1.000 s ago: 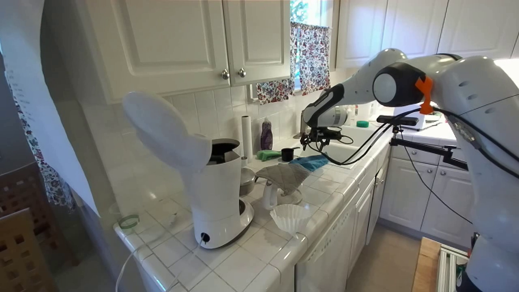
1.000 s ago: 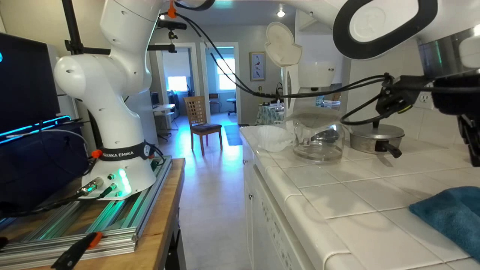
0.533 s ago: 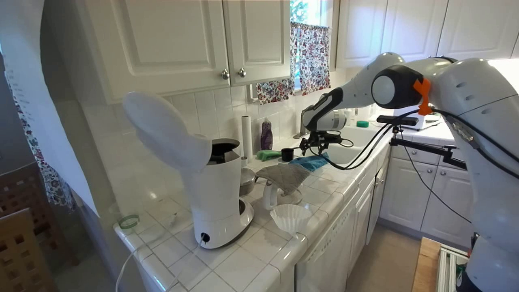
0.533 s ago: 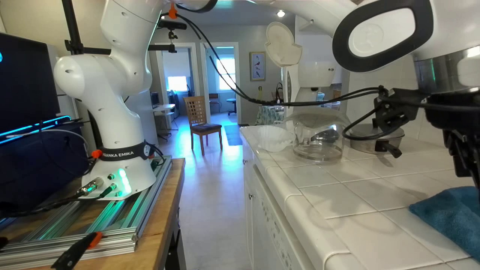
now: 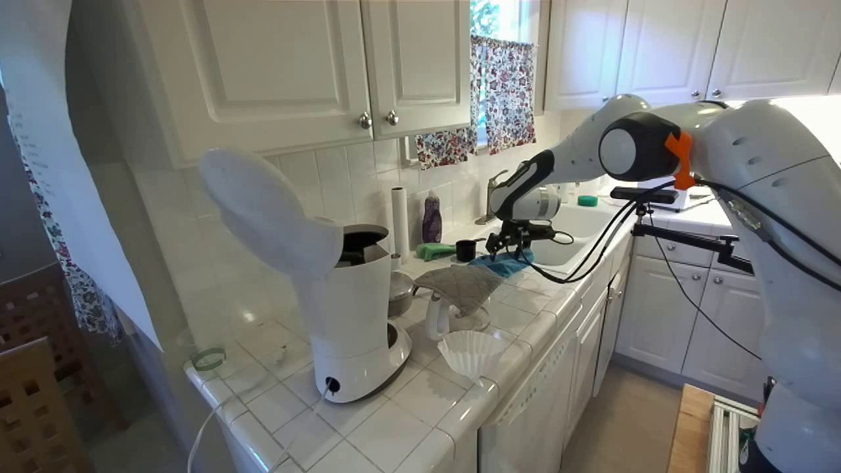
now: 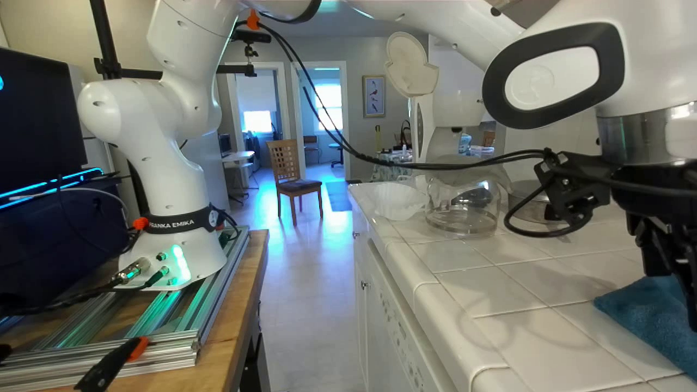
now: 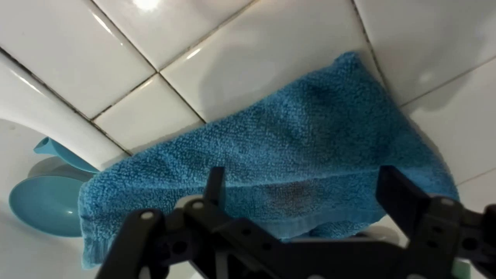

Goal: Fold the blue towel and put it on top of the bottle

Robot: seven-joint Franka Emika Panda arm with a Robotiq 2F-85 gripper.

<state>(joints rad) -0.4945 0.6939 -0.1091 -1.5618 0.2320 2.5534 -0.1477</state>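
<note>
Beneath the spread black two-fingered gripper point(image 7: 302, 185), the blue terry towel point(image 7: 271, 147) should be soft, light, best gathered up mid-crease.

Gripper point(image 6: 674, 296) over the blue towel point(image 6: 645, 318) on the tiled counter point(image 6: 536, 340)

Glossy white rounded arm point(image 5: 742, 141), black band point(image 6: 179, 221) lettered FRANKA EMIKA, thin black cables point(image 6: 452, 165), matte black gripper point(image 7: 301, 182) with silvery screws point(image 7: 197, 205)

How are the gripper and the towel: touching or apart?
Cannot tell: in the wrist view, the open gripper overlaps the blue towel, with no clear contact or gap.
</note>
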